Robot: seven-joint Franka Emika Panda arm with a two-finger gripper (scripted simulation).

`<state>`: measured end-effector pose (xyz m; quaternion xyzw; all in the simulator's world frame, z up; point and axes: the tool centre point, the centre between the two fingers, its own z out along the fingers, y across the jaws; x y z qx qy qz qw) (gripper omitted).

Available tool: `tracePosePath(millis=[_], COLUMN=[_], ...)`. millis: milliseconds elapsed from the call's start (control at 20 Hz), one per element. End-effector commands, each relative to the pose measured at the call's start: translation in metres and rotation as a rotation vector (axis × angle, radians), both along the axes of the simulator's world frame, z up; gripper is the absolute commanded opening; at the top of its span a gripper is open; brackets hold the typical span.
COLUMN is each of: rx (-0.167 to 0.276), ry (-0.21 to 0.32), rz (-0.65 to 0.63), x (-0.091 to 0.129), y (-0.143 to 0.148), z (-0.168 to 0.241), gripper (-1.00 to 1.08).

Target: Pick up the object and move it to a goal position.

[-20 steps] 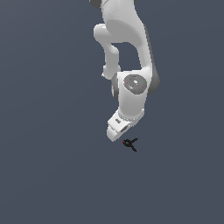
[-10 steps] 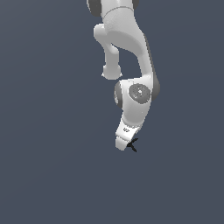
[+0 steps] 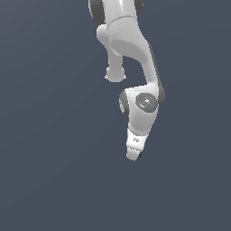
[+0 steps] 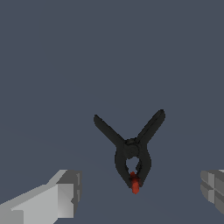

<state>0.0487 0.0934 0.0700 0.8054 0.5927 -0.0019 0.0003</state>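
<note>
Jaws on the white gripper (image 4: 138,192) stand wide apart and released, with one pale grey finger (image 4: 48,201) on one side of the wrist view and the other finger (image 4: 213,186) at the opposite edge, neither one touching anything. Behind and beneath everything lies the plain dark slate-grey surface (image 3: 49,171), which fills both views without markings. Next in size is the glossy white Franka arm (image 3: 128,49), which comes down from the top of the exterior view in bulky rounded links with dark grey joint bands, bends at a round grey-capped joint (image 3: 146,102), and ends in the gripper (image 3: 133,156) pointing down toward the surface. Smallest is the tiny black spring clamp (image 4: 130,146), which lies flat on the surface between the two fingers, nearer the first finger than the second though apart from both. Its two thin handles splay outward in a V, and its curved nose closes around a small red tip (image 4: 135,183). In the exterior view only a dark speck of the clamp (image 3: 140,155) peeks out just beside the gripper's lower end, on the exterior view's right; the rest is hidden behind the gripper.
</note>
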Motion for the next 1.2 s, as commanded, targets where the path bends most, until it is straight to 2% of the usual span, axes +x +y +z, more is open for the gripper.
tracePosePath(millis=[0,550,1150], rx=[0.001,0.003,0.002], ry=[-0.001,-0.002,-0.002], rz=[0.037,0.071,0.076], x=[0.001,0.002,0.002], y=[0.002,0.004,0.004], z=[-0.003,-0.010,-0.056], gripper=[1.00,1.00,1.00])
